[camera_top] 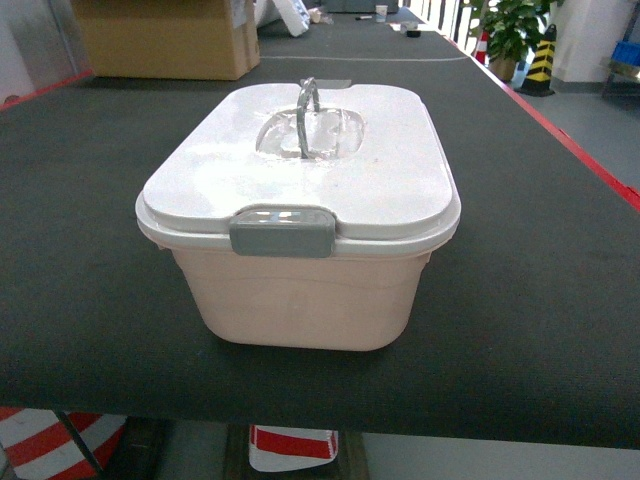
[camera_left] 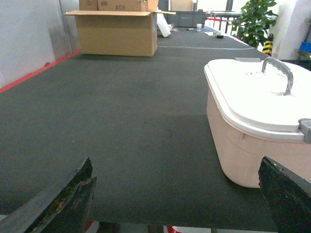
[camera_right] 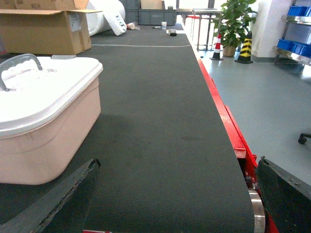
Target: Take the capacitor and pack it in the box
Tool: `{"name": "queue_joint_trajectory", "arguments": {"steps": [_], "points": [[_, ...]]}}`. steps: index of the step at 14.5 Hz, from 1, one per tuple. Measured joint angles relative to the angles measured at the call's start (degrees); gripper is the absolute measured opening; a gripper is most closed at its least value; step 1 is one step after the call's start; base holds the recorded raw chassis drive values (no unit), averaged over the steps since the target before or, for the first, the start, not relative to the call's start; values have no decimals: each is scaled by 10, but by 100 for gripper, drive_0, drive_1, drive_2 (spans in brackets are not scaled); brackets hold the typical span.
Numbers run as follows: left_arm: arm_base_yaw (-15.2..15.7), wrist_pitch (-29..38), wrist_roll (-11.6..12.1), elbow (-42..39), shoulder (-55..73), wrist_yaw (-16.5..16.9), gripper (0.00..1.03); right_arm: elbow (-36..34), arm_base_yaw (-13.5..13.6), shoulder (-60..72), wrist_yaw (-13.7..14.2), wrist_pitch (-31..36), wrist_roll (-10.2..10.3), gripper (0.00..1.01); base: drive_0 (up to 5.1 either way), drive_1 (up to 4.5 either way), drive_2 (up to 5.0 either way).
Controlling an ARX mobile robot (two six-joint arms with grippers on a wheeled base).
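Note:
The pale pink box [camera_top: 300, 300] stands in the middle of the dark belt with its white lid [camera_top: 300, 170] down, the grey handle [camera_top: 306, 115] upright and the grey latch [camera_top: 282, 232] at the front. The capacitor is out of view in every frame. My left gripper [camera_left: 177, 199] hangs open at the near edge of the belt, left of the box [camera_left: 252, 145], with nothing between its fingers. My right gripper [camera_right: 177, 199] is open too, right of the box [camera_right: 43, 141], holding nothing. Neither gripper shows in the head view.
A brown cardboard carton [camera_top: 165, 38] sits at the far left of the belt. A red rail [camera_right: 221, 107] runs along the belt's right edge, with grey floor beyond. A potted plant [camera_right: 232, 22], striped cones and blue bins [camera_right: 295, 12] stand far right.

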Motion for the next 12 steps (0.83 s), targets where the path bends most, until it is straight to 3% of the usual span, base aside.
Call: {"name": "queue_joint_trajectory", "arguments": {"steps": [12], "points": [[0, 0, 0, 0, 0, 0, 98, 0, 0, 0, 0, 0, 0, 98, 0, 0, 0]]}}
